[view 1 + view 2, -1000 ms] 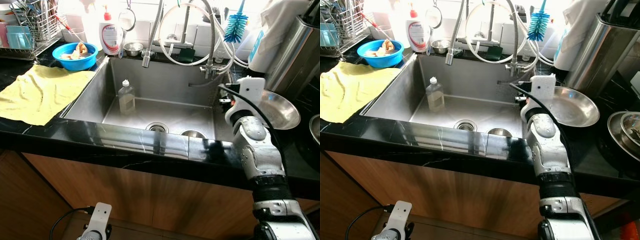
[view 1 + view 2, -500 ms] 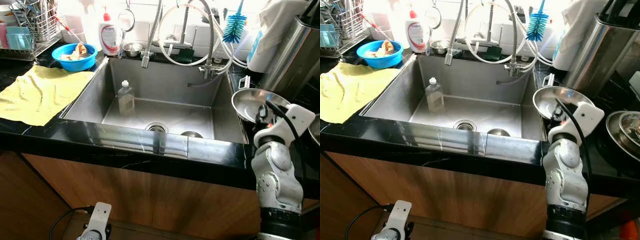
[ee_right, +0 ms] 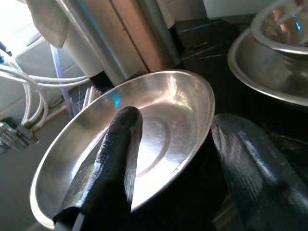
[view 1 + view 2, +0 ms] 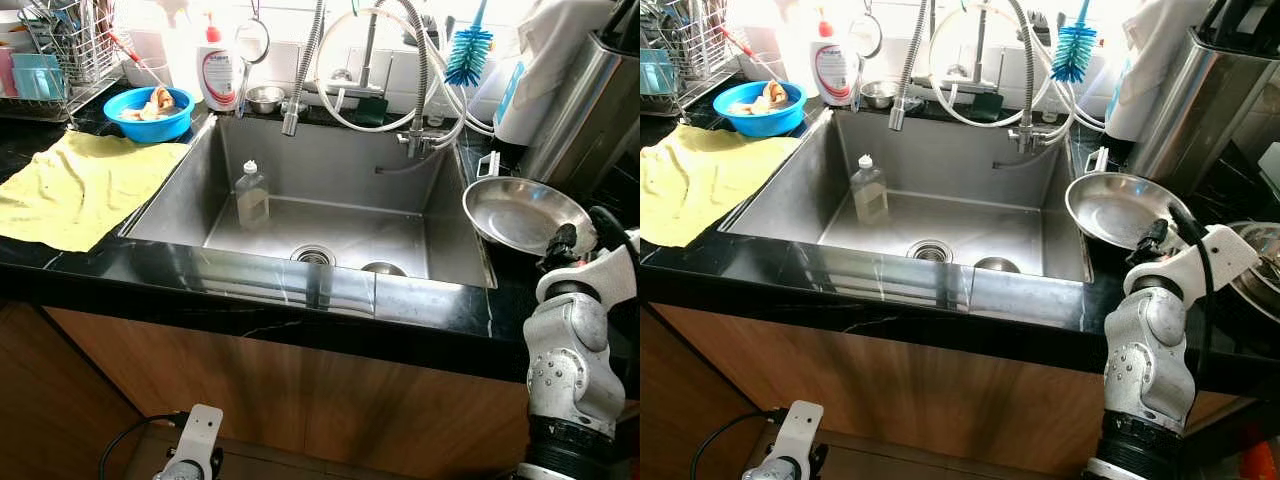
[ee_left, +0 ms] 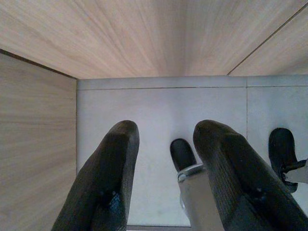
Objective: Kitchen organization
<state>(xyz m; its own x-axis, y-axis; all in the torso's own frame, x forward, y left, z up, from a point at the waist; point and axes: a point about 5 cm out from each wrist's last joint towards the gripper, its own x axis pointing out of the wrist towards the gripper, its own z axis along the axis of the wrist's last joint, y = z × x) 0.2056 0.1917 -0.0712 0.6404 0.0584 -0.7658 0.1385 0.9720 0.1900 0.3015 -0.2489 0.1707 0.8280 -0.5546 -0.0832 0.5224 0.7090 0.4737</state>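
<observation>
Right claw [image 3: 168, 159] straddling steel plate [image 3: 159, 120] rim, plate's near edge hidden

Strong daylight enters from the far side, overexposing the wall behind the faucet [image 4: 370, 60] and putting glare on the steel sink [image 4: 330, 215] and the black counter [image 4: 270, 280] edge. Head views are sharp; the lower cabinet sits in shade. In the right wrist view the near fingers [image 3: 110, 163] are soft-focused and dark against bright reflections on the steel bowl [image 3: 159, 120].

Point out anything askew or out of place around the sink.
The shallow round steel bowl sits tilted at the right edge of the steel sink, its rim overhanging the basin, with the right hand open astride its near rim. A small clear plastic bottle stands upright inside the basin. Nothing looks spilled or damaged.
</observation>
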